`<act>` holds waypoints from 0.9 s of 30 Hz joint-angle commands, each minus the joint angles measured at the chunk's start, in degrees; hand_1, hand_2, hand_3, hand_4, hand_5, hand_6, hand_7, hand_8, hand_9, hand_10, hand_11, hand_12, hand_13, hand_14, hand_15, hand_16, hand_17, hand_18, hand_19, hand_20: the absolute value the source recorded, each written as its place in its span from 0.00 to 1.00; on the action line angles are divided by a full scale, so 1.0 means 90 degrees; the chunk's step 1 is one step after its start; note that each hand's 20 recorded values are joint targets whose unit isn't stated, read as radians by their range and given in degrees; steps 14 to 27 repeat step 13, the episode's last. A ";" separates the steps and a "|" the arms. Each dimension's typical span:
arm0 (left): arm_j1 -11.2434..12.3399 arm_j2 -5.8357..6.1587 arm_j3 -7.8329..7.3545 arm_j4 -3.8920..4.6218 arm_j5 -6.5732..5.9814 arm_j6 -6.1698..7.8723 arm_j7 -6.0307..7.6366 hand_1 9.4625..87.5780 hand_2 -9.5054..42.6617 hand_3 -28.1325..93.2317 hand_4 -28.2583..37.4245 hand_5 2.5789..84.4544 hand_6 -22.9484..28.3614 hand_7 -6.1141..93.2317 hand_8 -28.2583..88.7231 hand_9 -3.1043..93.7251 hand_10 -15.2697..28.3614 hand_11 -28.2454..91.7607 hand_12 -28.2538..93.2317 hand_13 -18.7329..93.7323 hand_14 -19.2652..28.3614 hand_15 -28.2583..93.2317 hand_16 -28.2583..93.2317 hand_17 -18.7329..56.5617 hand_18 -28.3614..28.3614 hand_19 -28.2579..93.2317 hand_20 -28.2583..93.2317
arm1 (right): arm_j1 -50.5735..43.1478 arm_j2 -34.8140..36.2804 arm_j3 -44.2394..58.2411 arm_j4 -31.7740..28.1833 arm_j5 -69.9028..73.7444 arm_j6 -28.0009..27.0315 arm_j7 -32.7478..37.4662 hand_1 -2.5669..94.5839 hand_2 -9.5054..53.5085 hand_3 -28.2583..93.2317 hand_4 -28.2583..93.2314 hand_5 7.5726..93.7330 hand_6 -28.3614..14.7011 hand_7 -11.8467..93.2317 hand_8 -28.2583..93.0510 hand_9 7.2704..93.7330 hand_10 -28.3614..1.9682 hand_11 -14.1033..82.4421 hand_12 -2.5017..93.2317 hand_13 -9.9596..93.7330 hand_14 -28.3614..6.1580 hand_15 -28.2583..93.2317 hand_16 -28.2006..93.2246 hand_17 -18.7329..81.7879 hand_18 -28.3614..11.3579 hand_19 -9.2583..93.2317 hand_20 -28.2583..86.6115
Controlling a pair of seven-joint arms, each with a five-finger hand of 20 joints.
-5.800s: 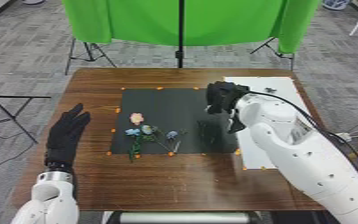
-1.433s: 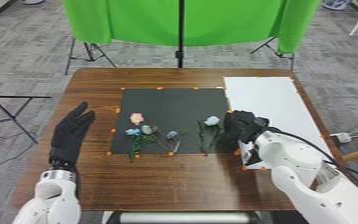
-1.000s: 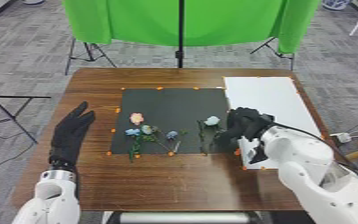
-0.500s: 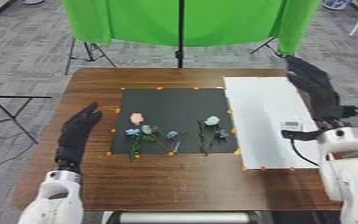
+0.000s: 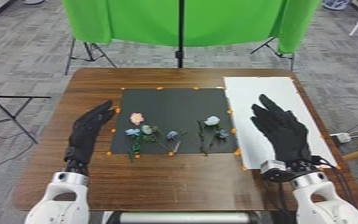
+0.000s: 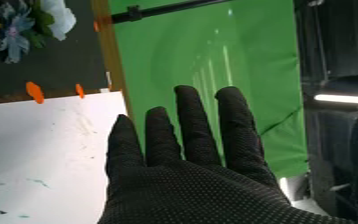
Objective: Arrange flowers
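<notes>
My left hand [image 5: 88,131] is in the head view, fingers straight, left of the black mat. My right hand [image 5: 280,131] is over the white sheet, fingers spread and straight, holding nothing. On the mat's left part lie a pink flower [image 5: 136,118], blue flowers [image 5: 133,132] with green stems and a bluish flower [image 5: 171,135]. Toward the mat's right edge lie a white flower [image 5: 212,121] and a blue flower [image 5: 222,134], side by side. In the right wrist view my right hand [image 6: 202,192] has straight fingers, with a blue flower [image 6: 15,31] and a white flower [image 6: 60,19] farther off.
The black mat [image 5: 171,105] lies on the brown table [image 5: 184,187], with orange markers around its edge. A white sheet [image 5: 255,90] adjoins the mat on the right. Behind the table hang a green cloth [image 5: 131,22] and its black stand [image 5: 181,52].
The right hand has left the flowers at the mat's right edge, swung out to the right, then come back over the white sheet. The left hand has shifted slightly toward the mat.
</notes>
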 commanded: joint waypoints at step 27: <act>0.0097 -0.0385 0.0078 -0.0116 0.0207 0.0027 0.0034 0.19 0.09 0.77 0.12 0.47 0.50 0.16 0.20 0.48 0.65 0.35 0.33 0.44 0.72 0.30 0.25 0.29 0.67 0.24 0.36 | 0.0408 -0.0215 -0.0218 -0.0004 -0.0656 0.0055 -0.0316 0.06 0.21 0.81 0.08 0.28 0.68 0.18 0.17 0.31 0.54 0.17 0.14 0.29 0.54 0.24 0.33 0.28 0.48 0.09 0.45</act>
